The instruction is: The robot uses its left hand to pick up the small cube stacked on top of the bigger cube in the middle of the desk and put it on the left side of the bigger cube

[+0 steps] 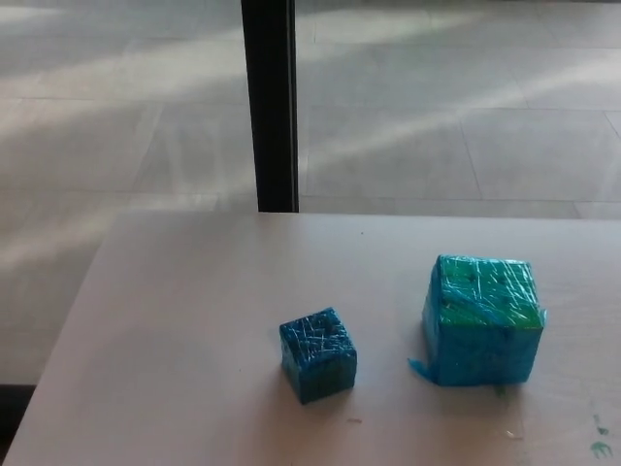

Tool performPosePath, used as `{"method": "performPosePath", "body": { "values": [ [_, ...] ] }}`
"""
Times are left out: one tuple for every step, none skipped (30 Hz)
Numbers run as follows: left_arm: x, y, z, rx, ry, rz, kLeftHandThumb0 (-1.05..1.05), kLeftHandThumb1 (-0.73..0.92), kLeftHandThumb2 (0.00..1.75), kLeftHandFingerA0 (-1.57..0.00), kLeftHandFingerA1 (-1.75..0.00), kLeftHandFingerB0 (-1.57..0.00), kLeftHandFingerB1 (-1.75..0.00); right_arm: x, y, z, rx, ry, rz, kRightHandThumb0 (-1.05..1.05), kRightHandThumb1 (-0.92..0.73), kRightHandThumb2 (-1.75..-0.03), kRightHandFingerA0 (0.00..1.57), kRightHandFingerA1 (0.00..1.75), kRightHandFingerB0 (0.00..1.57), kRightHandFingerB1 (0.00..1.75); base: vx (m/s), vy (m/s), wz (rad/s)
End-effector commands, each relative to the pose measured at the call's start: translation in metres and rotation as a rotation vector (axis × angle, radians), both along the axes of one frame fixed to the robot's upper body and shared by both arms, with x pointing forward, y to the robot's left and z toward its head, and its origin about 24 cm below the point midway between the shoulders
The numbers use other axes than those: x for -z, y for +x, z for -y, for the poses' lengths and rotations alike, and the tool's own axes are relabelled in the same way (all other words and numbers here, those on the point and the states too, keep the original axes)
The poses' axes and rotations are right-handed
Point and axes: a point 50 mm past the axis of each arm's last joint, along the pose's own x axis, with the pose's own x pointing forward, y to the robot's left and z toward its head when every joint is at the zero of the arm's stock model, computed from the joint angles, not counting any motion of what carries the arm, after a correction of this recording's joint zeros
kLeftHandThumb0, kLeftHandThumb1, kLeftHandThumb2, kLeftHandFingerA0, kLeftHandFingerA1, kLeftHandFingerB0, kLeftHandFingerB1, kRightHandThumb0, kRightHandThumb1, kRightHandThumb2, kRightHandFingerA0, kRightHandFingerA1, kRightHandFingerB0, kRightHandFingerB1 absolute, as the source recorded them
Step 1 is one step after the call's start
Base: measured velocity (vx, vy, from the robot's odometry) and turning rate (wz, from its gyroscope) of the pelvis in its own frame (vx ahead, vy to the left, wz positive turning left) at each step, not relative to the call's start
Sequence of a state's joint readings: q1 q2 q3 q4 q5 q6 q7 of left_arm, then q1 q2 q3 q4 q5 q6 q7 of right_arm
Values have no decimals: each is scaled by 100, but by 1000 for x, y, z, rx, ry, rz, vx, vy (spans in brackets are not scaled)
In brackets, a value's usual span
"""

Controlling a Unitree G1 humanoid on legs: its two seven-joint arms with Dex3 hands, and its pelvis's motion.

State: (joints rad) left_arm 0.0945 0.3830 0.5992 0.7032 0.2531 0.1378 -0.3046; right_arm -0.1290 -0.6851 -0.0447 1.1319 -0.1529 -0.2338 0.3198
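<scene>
The small dark-blue cube (318,354) rests on the desk (184,330), turned slightly askew. To its right, a short gap away, stands the bigger cube (481,318), wrapped in cyan and green tape. Nothing sits on top of the bigger cube. Neither of my hands shows in the head view.
A black vertical post (271,102) rises behind the desk's far edge. Beyond it lies a tiled floor (437,107) with streaks of light. The desk's left edge (63,335) runs diagonally down the picture's left. Small green marks (599,442) dot the desk's front right corner.
</scene>
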Motion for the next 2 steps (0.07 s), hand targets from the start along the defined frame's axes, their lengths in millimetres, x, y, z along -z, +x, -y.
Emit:
{"method": "performPosePath", "body": {
  "values": [
    [20, -21, 7, -59, -45, -18, -100, 70, 111, -5, -34, -5, -19, -8, 4, 5, 6, -25, 21, -48, -25, -95, 97, 98, 78, 75, 0, 0, 0],
    [23, -24, 10, -34, -18, -52, -98, 82, 68, -2, -44, -10, -29, -8, 4, 5, 7, -20, 19, -48, -25, -97, 94, 97, 75, 79, 0, 0, 0]
  ]
}}
